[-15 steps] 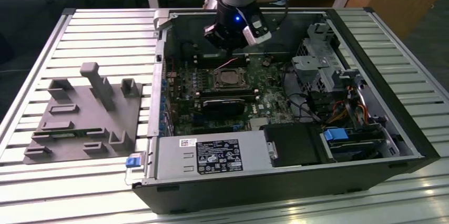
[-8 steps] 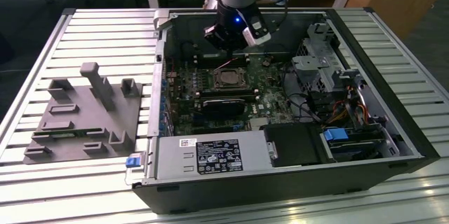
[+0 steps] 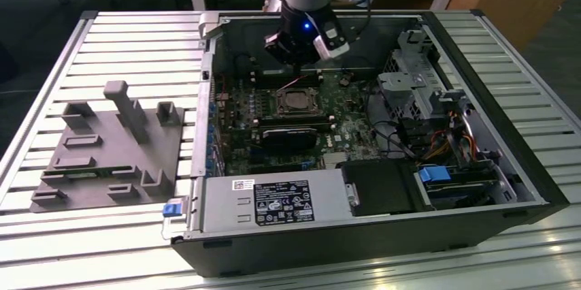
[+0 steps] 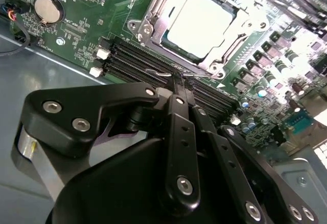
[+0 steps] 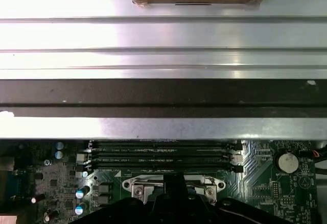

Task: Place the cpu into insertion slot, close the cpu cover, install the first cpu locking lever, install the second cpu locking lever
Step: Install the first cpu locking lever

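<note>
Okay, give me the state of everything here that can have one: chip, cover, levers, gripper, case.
cpu: seated in the socket, metal top showing.
cpu cover: down, framing the chip.
locking lever: thin wire handle at the gripper's fingertips; whether it is latched, cannot tell.
gripper: fingers together at the lever.
computer case: side open, motherboard exposed.

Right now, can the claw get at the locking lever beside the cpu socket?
Probably yes. In the second wrist view the claw sits at the thin wire lever along the socket's edge, with the cpu under its cover just beyond. Nothing stands between them.
</note>
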Robot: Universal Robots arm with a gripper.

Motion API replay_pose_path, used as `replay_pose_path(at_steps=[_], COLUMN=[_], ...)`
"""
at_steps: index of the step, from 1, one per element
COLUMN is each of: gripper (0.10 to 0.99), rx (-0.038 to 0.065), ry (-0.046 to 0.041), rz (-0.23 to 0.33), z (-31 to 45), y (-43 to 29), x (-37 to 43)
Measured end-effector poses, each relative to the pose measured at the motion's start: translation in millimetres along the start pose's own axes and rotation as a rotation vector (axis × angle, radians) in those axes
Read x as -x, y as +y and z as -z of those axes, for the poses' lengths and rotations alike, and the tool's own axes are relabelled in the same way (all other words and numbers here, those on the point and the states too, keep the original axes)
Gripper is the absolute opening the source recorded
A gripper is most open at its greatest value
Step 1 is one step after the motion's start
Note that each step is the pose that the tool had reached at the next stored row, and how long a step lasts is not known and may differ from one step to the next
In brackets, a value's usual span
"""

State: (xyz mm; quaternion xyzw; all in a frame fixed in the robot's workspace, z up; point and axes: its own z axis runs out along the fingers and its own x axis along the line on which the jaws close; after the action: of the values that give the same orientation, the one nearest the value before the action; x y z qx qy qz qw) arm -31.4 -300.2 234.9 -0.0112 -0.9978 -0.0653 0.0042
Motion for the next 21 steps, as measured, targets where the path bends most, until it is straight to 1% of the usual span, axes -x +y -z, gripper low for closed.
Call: replay_pose_path(at_steps=[6, 15, 21], gripper=[0.106, 0.106, 0.106], rx=[0.0, 0.0, 0.0], ry=[0.0002, 0.0, 0.0001], rz=[0.0, 0.0, 0.0], z=[-5.3, -8.0, -10.5], y=[0.7, 3.6, 3.9], x=[1.7, 5.6, 7.9])
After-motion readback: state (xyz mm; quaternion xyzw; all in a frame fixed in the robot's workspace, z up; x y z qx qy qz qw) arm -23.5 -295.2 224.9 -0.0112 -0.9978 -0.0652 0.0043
